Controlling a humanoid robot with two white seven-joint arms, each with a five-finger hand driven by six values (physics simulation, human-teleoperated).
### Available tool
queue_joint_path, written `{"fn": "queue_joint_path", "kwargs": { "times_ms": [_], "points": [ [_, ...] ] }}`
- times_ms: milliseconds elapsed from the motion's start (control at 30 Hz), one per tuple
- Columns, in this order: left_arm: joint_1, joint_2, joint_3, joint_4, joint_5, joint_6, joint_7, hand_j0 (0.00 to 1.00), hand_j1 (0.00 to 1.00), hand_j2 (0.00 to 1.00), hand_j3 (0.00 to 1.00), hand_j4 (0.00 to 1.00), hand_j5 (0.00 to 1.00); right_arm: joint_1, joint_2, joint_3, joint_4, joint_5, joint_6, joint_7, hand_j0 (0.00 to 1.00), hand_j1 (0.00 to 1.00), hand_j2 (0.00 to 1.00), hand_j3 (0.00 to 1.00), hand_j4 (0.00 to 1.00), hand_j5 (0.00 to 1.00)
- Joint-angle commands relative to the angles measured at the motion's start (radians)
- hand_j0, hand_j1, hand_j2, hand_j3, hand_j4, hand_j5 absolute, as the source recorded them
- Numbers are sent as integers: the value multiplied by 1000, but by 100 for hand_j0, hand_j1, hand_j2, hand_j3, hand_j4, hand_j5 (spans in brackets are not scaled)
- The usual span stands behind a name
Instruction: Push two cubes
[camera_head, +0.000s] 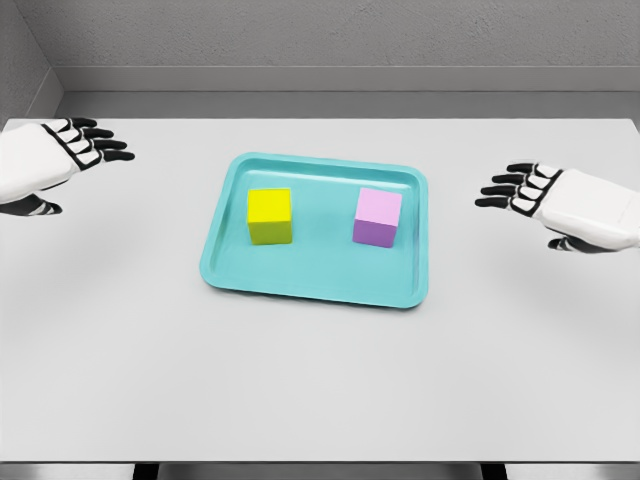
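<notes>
With each robot hand, left (60, 155) and right (560, 205), spread wide of the tray (320, 290), an off-centre push could spin the yellow cube (270, 216) or pink cube (378, 217).

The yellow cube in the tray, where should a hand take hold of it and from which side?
Grip the yellow cube by its left and right vertical faces, coming from above. It sits upright inside the teal tray, whose raised rim probably hinders a low sideways approach. The pink cube stands well apart, so fingers have room. The left hand, open, is the nearer.
</notes>
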Motion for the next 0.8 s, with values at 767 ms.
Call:
{"fn": "queue_joint_path", "kwargs": {
  "times_ms": [767],
  "points": [
    [-9, -40, -66, -14, -99, 1, -99, 62, 62, 62, 62, 62, 62, -334, 184, 170, 104, -40, 0, 601, 66, 66, 66, 66, 66, 66]
  ]
}}
